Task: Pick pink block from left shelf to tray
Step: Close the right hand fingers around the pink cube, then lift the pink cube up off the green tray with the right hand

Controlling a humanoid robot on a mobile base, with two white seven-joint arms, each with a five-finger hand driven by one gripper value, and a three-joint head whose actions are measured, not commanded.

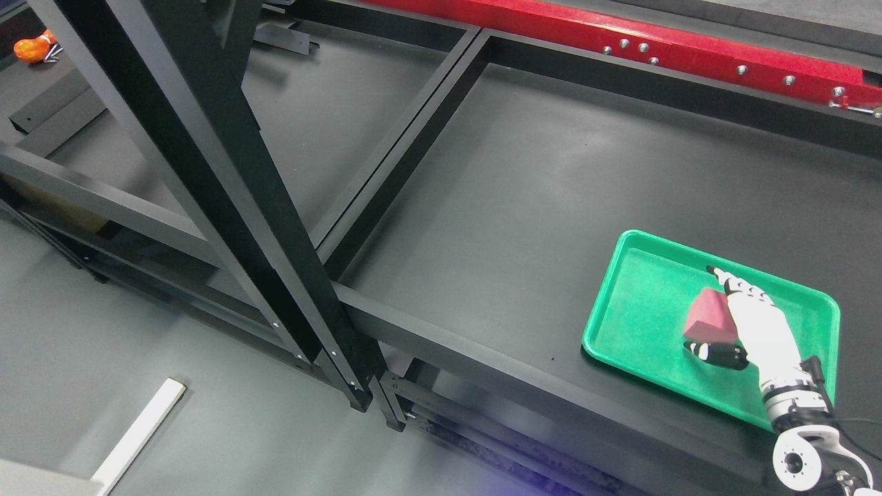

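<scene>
Right hand [747, 324] has fingers open around the block [710, 317] in the tray [620, 303], near right. Bumping it could make it tumble toward the rim.

We find no text, label, brand, number or sign that we can read in this view. The green tray [623, 289] carries no print on its rim, the pink block [708, 315] shows plain faces, and the red beam [689, 34] at the top has only bolts on it. The black shelf frame [227, 179] is also without any marking.
</scene>
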